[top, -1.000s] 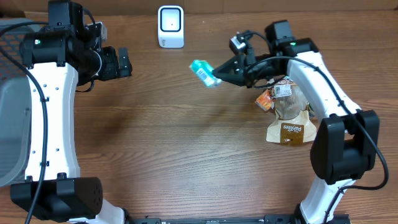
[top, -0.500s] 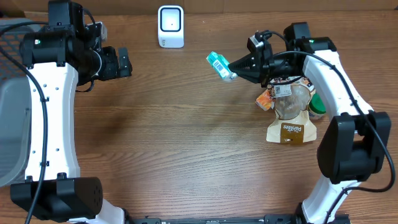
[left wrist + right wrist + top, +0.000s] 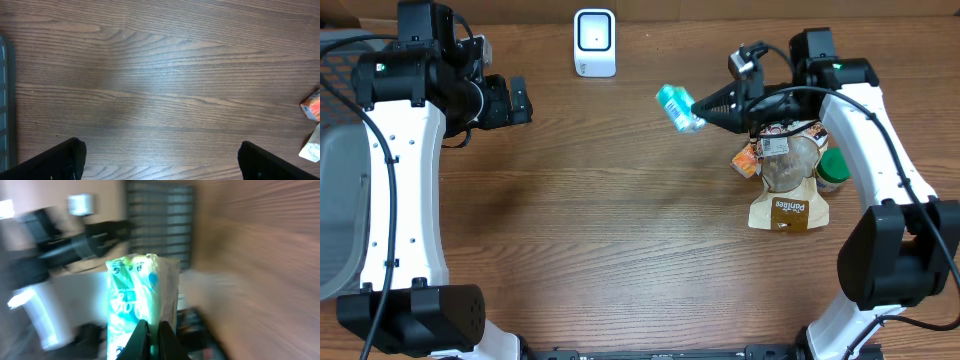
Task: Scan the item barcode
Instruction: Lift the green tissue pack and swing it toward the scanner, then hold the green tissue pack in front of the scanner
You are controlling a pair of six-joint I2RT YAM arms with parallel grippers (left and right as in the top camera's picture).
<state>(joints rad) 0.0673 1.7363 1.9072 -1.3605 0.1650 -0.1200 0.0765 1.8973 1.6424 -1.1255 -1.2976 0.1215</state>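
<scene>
Overhead, you have one brown wood-grain table (image 3: 620,250), matte and streaked, with two white arms over it. Outboard of the left claw (image 3: 523,100) lies one grey basket (image 3: 338,190). That claw stands wide with nothing in it; the left wrist view shows only bare wood between its black fingertips.

Behind the right claw (image 3: 698,107), under its arm, four things lie touching in a heap: one flat brown pouch (image 3: 786,208), one round green-lidded jar (image 3: 833,168), one crinkled orange packet (image 3: 747,160) and one item with a white label.

One white scanner (image 3: 594,42), a rounded box with a dark window, stands well ahead of the right claw's tip, toward the far edge.

The right claw is pinched tight on one glossy teal-and-white packet (image 3: 677,106), a slim rectangle sticking out past its tip toward the scanner's side. The right wrist view shows its thin edge nipped between the fingertips.
</scene>
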